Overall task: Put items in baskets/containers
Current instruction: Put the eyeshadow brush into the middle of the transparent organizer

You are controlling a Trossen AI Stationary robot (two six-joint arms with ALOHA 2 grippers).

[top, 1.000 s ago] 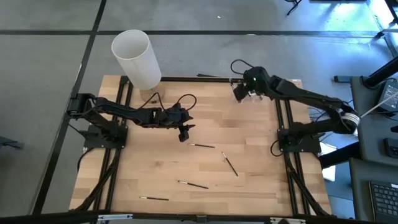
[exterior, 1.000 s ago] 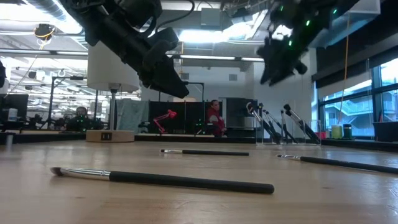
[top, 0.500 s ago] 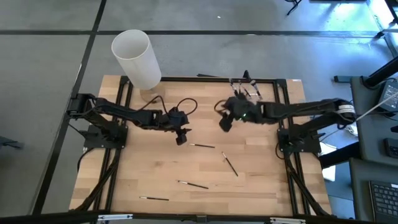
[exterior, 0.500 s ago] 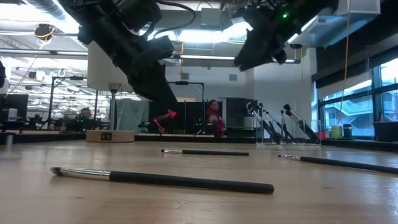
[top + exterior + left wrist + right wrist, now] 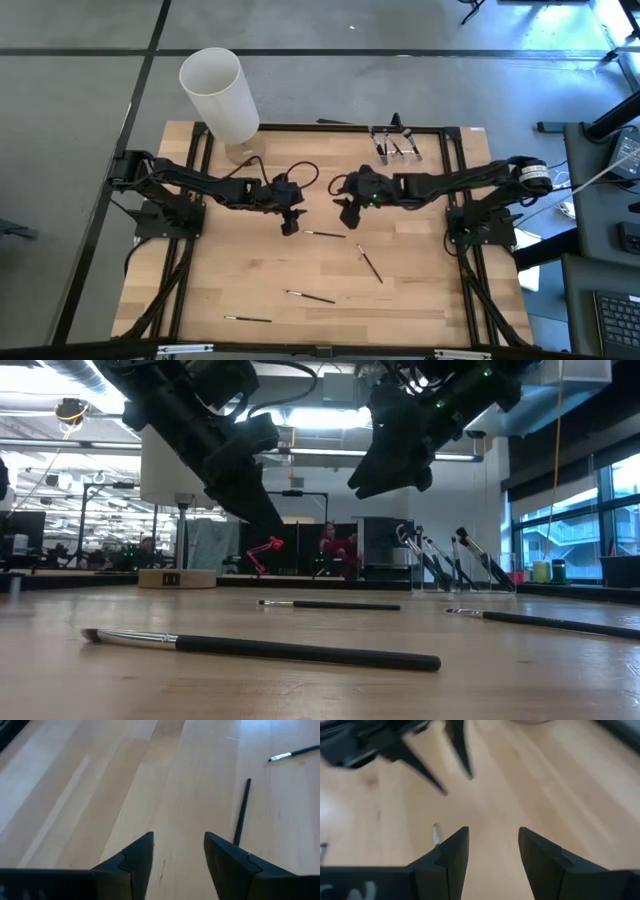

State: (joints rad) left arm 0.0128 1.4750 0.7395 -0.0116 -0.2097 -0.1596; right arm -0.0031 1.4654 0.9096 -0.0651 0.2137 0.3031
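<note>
Four thin black-handled brushes lie flat on the wooden table: one (image 5: 324, 234) just right of my left gripper, one (image 5: 370, 263) right of the middle, and two (image 5: 310, 296) (image 5: 247, 319) nearer the near edge. The small clear holder (image 5: 395, 140) stands at the far edge with several brushes sticking up out of it. My left gripper (image 5: 290, 222) (image 5: 177, 837) hangs open above the table's middle, with the nearest brush's handle (image 5: 241, 812) just beyond one fingertip. My right gripper (image 5: 347, 212) (image 5: 492, 832) hangs open close by, above a brush tip (image 5: 436, 834).
A tall white-shaded lamp (image 5: 220, 95) stands on the table near its far left corner. Both grippers are a short way apart over the middle. Bare wood lies along the left side and the near right corner. In the low view a person (image 5: 330, 550) shows in the room far behind.
My right gripper has swung from over the clear holder at the far edge toward the table's middle and left, coming down beside my left gripper. My left gripper has dropped a little and shifted slightly toward the near edge. The brushes have not moved.
</note>
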